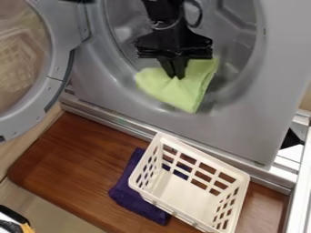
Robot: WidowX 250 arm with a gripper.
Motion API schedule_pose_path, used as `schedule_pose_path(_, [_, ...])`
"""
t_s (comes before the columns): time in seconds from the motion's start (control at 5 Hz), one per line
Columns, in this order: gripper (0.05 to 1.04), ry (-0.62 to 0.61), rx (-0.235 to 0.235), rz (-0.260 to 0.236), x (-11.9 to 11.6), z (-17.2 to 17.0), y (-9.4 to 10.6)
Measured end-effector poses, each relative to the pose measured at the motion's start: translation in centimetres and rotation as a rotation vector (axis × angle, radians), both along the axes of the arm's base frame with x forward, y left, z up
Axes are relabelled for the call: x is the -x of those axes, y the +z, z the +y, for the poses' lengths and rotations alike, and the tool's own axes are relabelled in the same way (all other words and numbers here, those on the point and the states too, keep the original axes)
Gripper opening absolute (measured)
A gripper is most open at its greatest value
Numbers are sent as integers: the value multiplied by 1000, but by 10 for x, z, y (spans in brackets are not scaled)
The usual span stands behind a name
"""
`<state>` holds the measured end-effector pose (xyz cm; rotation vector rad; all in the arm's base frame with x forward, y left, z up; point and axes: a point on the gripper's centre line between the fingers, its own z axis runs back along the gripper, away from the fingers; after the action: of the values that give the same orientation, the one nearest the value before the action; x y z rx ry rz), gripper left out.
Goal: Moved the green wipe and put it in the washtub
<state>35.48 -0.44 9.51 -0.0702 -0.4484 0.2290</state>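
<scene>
The pincer point(176, 75) hangs down in front of the round mouth of the washtub point(240, 34), its two fingers close together and closed on the green wipe point(191, 88). The wipe spreads out from the fingertips to both sides and below them, one corner pointing down toward the lower lip of the opening; whether that corner touches the lip cannot be told. To the left of the pincer in the view, the washer's round door point(61, 54) stands swung open. The grey front panel point(282, 59) surrounds the opening and runs on below and to the right of the pincer. Farther below, past a metal rail point(115, 123), is a brown wooden board point(67, 154). On it, well below the pincer and slightly to the right, sits a white plastic basket point(176, 189) with slotted walls. A folded purple cloth point(137, 202) lies flat under the basket's left side, partly showing through the slots. Far below and left of the pincer, a black object with a yellow part point(9, 216) pokes in at the corner.
</scene>
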Motion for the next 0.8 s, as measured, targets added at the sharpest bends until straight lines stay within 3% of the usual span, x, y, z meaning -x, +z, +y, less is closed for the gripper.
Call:
schedule_pose_path(0.4, [55, 24, -30, 10, -42, 6, -14])
schedule_pose_path(0.6, [70, 25, -8, 9, -59, 2, -21])
schedule_pose_path(0.8, [153, 34, -13, 49, -61, 3, -33])
